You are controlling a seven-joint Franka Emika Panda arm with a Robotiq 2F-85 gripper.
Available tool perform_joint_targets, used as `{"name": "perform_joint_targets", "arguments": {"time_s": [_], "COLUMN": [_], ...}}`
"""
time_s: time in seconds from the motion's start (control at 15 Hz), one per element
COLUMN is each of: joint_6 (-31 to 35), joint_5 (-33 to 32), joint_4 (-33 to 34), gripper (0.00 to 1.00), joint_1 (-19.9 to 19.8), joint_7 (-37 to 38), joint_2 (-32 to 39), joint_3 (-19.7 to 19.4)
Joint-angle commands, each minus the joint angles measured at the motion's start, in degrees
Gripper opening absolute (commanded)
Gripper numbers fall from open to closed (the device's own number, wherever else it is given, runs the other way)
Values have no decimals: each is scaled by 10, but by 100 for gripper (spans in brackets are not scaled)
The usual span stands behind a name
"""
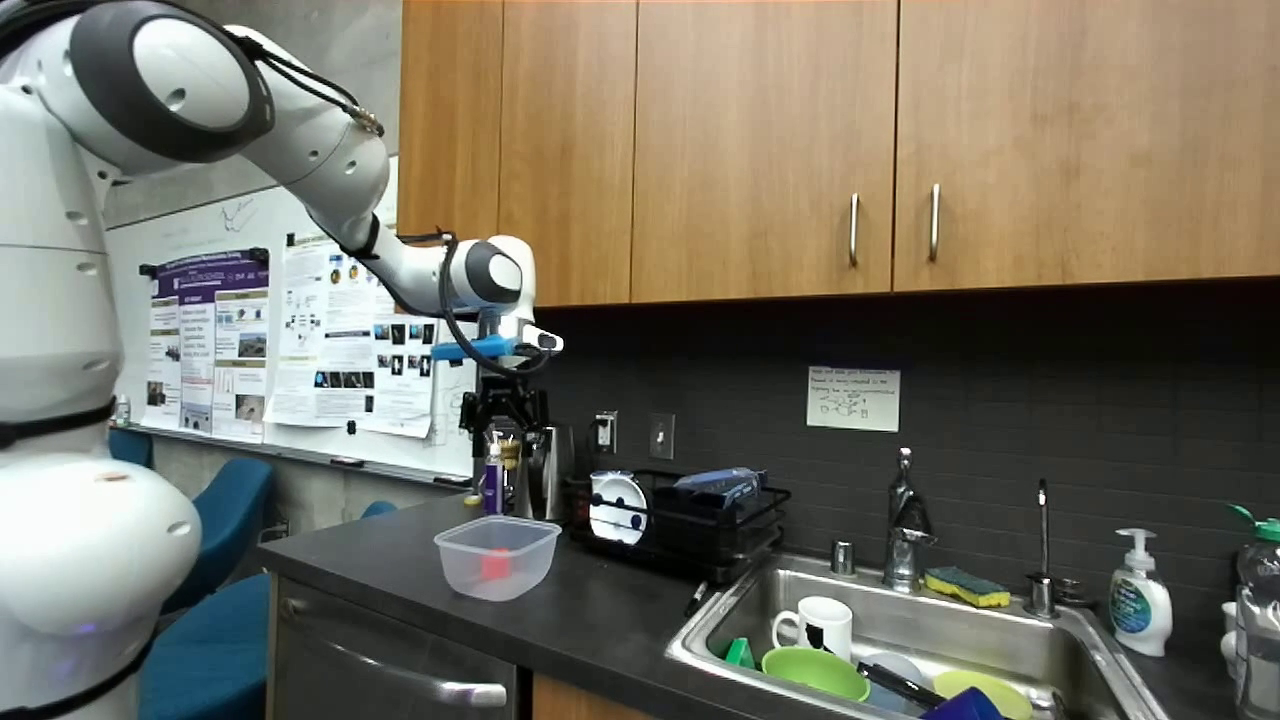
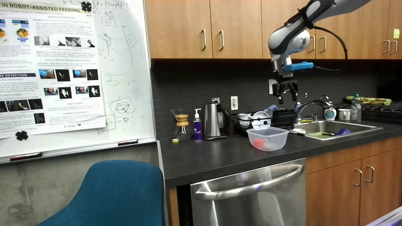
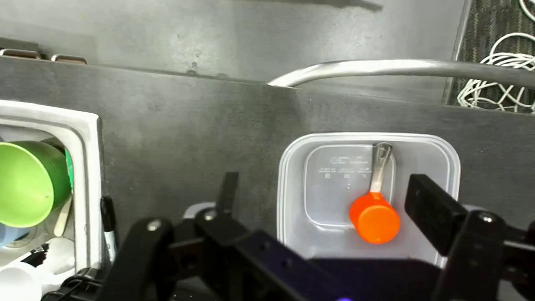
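Note:
My gripper (image 3: 330, 190) is open and empty, with its two black fingers spread wide. It points down above the counter, also visible in both exterior views (image 1: 503, 440) (image 2: 287, 99). Below it a clear plastic container (image 3: 292, 209) stands on the dark counter, also visible in both exterior views (image 1: 537, 565) (image 2: 277, 141). Inside lies an orange-red measuring cup (image 3: 374, 219) with a thin clear or metallic handle. The cup shows through the container wall in both exterior views (image 1: 495, 565) (image 2: 258, 143). The gripper touches neither. Its fingers cover part of the container's lower side in the wrist view.
A black dish rack (image 1: 700, 520) with dishes stands behind the container. The sink (image 1: 870, 590) holds a green bowl (image 1: 815, 673) and a white mug (image 1: 825, 625). A steel kettle (image 2: 212, 121) and purple pump bottle (image 2: 198, 128) stand at the back. Cabinets (image 1: 765, 150) hang above.

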Motion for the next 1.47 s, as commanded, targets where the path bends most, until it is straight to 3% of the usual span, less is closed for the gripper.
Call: {"name": "perform_joint_targets", "arguments": {"time_s": [0.0,0.6,1.4], "joint_6": [-30,-40,51], "joint_5": [3,6,3], "joint_4": [46,95,132], "gripper": [100,100,100], "joint_1": [13,30,29], "joint_7": [13,17,41], "joint_2": [30,73,139], "joint_3": [10,25,19]}}
